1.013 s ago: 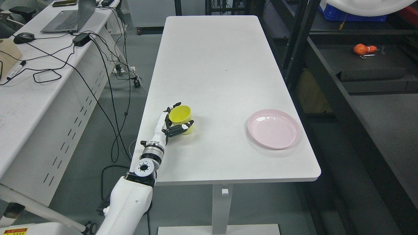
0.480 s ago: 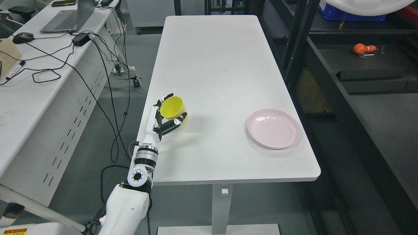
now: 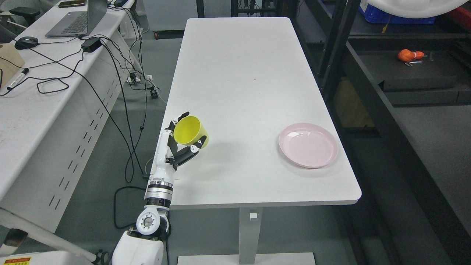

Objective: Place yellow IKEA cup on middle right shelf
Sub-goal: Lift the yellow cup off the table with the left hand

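fingers (image 3: 189,151): black, jointed, curled around yellow cup (image 3: 190,131) | left hand (image 3: 176,147): white shell, gripping cup | cup: smooth round plastic, mouth tilted, above left edge of white table (image 3: 243,81) | pink plate (image 3: 308,145): glossy, round, on table, well right of cup

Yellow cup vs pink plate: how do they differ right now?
The yellow cup is deep and tilted, mouth toward the camera; the pink plate is shallow and lies flat. The cup is gripped by the left robot hand at the white table's left edge; the plate sits untouched near the right edge. Both are empty.
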